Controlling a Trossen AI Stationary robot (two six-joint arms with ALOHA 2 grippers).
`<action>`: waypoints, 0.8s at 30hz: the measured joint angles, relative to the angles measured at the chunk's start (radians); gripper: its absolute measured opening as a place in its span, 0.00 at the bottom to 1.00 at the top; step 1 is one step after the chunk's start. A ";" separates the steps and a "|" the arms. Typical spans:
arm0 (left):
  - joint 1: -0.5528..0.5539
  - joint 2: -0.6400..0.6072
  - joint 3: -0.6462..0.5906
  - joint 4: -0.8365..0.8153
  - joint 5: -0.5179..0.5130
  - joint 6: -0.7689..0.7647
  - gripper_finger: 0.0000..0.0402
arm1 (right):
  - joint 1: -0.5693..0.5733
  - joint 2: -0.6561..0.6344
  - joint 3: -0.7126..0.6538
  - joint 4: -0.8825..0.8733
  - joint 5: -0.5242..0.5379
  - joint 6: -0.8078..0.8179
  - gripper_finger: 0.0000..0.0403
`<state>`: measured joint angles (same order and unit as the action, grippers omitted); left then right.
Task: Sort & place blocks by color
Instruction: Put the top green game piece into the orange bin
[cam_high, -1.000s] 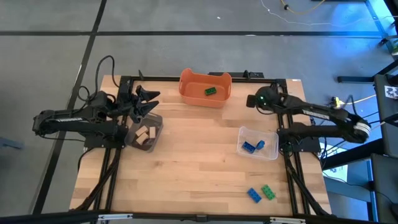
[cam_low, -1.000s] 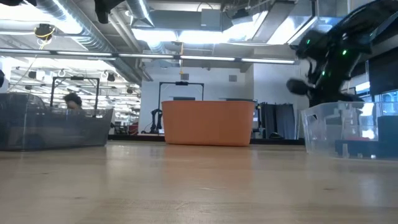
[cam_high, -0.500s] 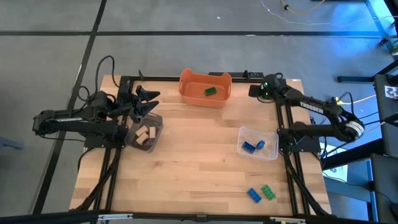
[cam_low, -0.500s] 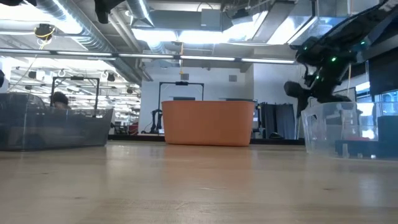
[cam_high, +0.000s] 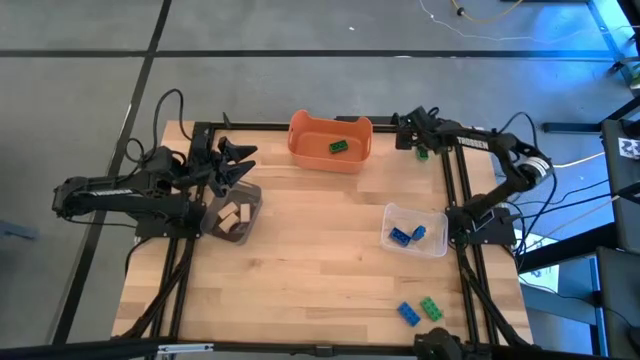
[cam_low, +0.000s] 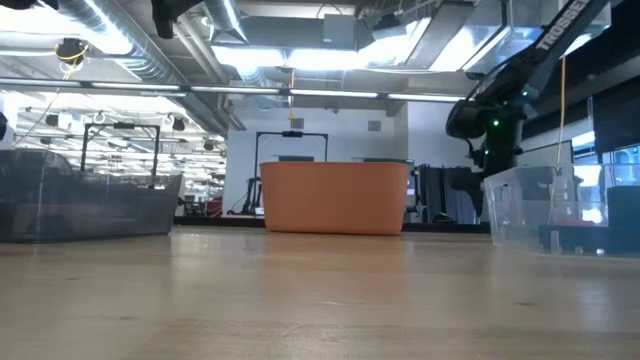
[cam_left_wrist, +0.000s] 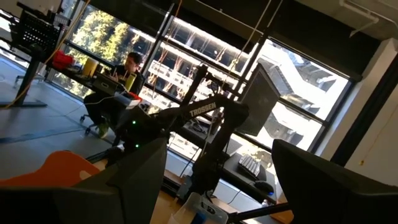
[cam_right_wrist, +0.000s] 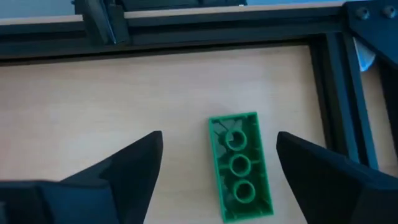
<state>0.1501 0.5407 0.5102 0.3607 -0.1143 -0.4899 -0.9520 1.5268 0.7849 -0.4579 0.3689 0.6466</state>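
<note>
A green brick (cam_right_wrist: 239, 167) lies underside up on the table near its far right corner; it also shows in the high view (cam_high: 422, 152). My right gripper (cam_right_wrist: 219, 134) hangs over it, open, one finger on each side and apart from it; in the high view it is by the far frame rail (cam_high: 408, 138). My left gripper (cam_high: 238, 160) is open and empty above the dark container (cam_high: 236, 216), which holds tan blocks. One green brick (cam_high: 339, 146) lies in the orange tub (cam_high: 312, 150). Blue bricks (cam_high: 404, 235) lie in the clear container (cam_high: 432, 244).
A blue brick (cam_high: 408, 313) and a green brick (cam_high: 431, 308) lie loose on the table near its near right corner. The black frame rails (cam_right_wrist: 205, 45) run close past the green brick on two sides. Bare wood (cam_high: 310, 260) lies in the table's middle.
My right gripper has gone toward the table's far edge, from beside the clear container's far side to the far right corner. My left arm has kept still.
</note>
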 joint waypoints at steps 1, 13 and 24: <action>0.000 0.000 0.000 0.000 0.000 0.001 0.71 | 0.002 0.012 0.007 -0.001 0.002 0.000 0.78; 0.000 0.000 0.000 0.000 0.001 0.000 0.71 | 0.096 0.139 0.013 -0.019 0.051 0.104 0.78; 0.000 0.000 0.000 0.000 0.041 -0.030 0.71 | 0.106 0.152 0.013 0.037 -0.003 0.273 0.52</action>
<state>0.1505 0.5411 0.5102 0.3607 -0.0734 -0.5195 -0.8459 1.6788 0.7978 -0.4211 0.3654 0.9200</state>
